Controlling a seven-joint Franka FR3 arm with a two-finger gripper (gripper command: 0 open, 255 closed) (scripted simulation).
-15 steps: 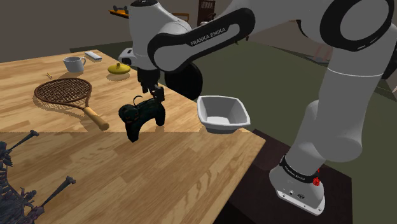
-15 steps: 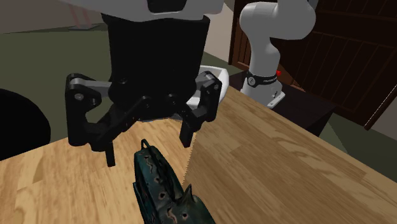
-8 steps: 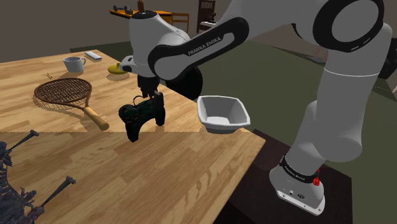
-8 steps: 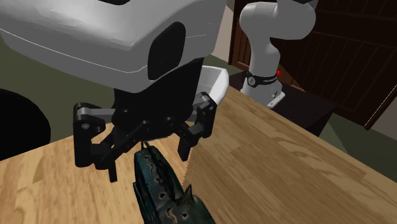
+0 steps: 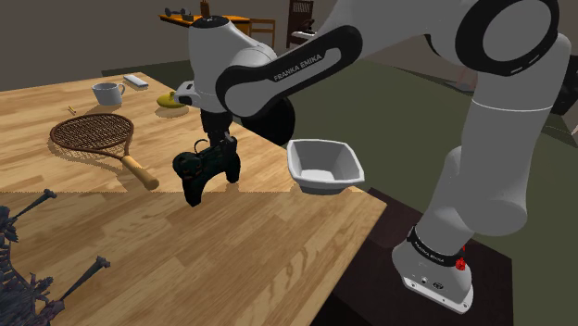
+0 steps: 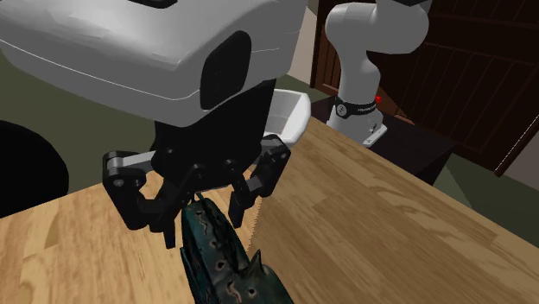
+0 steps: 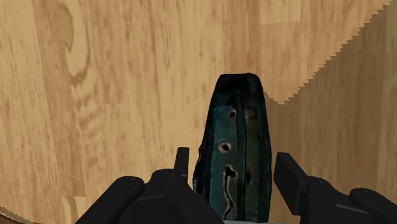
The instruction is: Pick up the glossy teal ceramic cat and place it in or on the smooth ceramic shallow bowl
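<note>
Item: dark teal cat figurine [image 5: 206, 171], glossy, standing upright on the wooden table [image 5: 232, 255]. It is not in the white shallow bowl [image 5: 320, 188]; it stands near that bowl, on the side away from the robot's stand, with bare wood between them.

Gripper [image 6: 203, 226]: lowered over the cat's back, pointing down. Its jaws are narrow, one finger [image 7: 289, 179] on each flank. In the wrist view a thin sliver of gap shows on both sides, so no grip is made and the cat's feet rest on the table.

Other items: a racket [image 5: 93, 137], farther from the bowl than the cat, and a white mug [image 5: 107, 93] and a yellow dish [image 5: 173, 99] beyond it.
</note>
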